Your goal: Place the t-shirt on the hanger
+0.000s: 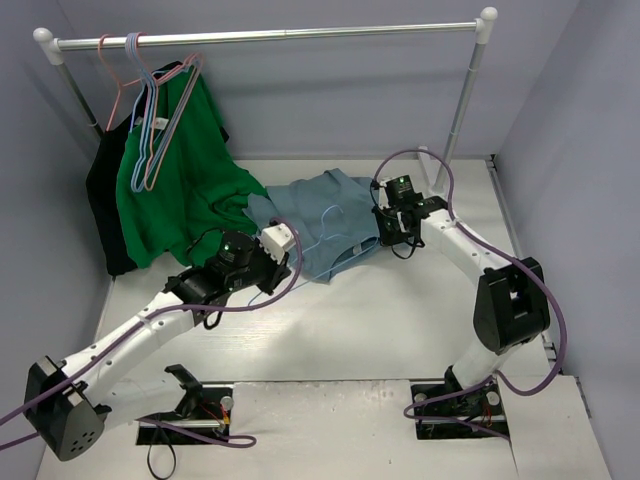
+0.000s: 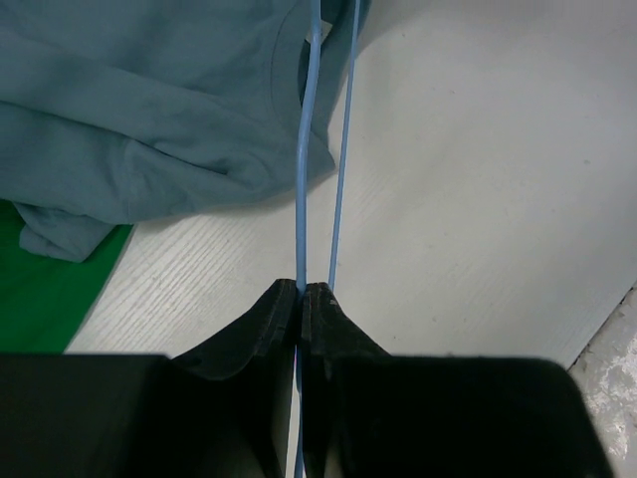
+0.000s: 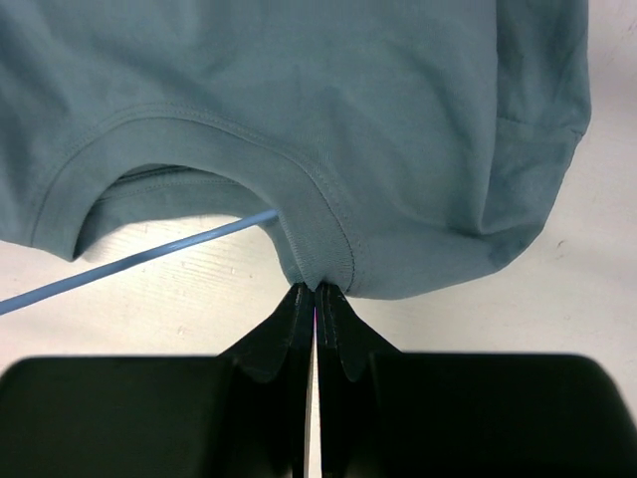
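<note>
Top external, left hand (image 1: 290, 243) pinching hanger (image 2: 302, 199), right hand (image 1: 382, 239) pinching t-shirt (image 1: 320, 205) collar, green shirt (image 1: 180, 170) seemingly touching

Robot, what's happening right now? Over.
Left pincer shut on hanger. Right pincer shut on t-shirt collar. Wire reaches into neck opening. Green shirt alongside, not blocking.

White table (image 1: 400, 320), grey-blue t-shirt (image 1: 325, 215) rumpled on it, green shirt (image 1: 190, 190) hem alongside
</note>
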